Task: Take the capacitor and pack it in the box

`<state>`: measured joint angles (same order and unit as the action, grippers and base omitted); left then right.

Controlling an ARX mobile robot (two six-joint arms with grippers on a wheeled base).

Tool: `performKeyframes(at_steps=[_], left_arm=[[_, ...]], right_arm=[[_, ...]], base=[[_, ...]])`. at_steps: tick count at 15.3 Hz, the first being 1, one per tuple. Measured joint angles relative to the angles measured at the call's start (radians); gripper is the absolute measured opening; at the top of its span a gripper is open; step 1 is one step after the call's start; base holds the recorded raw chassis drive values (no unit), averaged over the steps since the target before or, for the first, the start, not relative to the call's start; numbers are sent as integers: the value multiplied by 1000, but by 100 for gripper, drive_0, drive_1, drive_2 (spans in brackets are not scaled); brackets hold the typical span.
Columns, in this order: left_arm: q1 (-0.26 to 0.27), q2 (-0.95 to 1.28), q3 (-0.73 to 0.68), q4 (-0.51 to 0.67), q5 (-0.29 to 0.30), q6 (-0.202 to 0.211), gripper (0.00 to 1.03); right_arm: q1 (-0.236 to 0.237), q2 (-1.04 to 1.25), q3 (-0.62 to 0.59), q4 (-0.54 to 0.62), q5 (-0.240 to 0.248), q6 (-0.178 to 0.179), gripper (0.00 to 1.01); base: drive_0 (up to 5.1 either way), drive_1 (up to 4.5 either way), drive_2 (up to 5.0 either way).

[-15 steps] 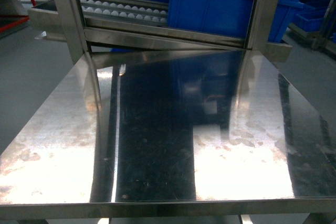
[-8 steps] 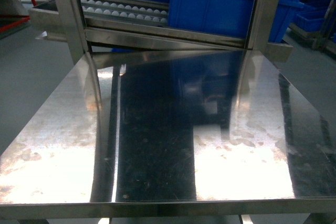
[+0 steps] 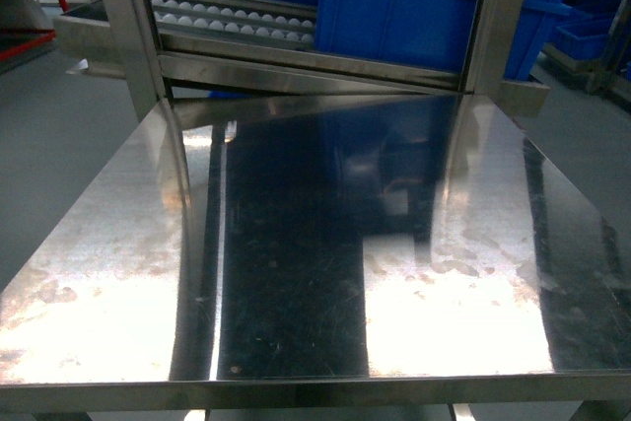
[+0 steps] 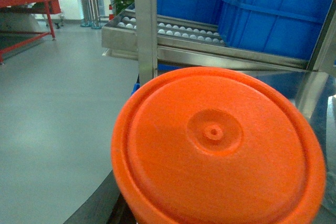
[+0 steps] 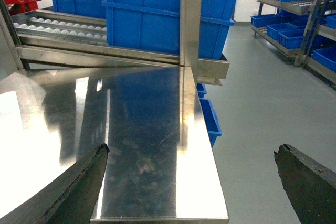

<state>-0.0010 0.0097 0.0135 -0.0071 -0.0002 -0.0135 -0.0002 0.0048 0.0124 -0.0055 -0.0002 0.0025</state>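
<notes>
Left end effector only partly visible; orange capacitor [image 4: 215, 145] fills lower left-wrist frame, most likely gripped. Right end effector [image 5: 191, 182] spread wide, empty, in front of table. Likely carry step; next: locate box, unseen.

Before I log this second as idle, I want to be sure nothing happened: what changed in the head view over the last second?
Almost nothing. The reflection in the middle of the shiny stainless steel table looks nearly the same as before. The blue plastic crates, the roller conveyor with white rollers and the steel frame posts stayed put. No hand entered the head view.
</notes>
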Motion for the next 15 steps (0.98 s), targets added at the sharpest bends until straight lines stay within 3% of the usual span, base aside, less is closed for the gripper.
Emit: performKeyframes(at_steps=[15], left_arm=[[0,0,0,0,0,2,44]], right_arm=[[0,0,0,1,0,0,98]], base=[[0,0,0]])
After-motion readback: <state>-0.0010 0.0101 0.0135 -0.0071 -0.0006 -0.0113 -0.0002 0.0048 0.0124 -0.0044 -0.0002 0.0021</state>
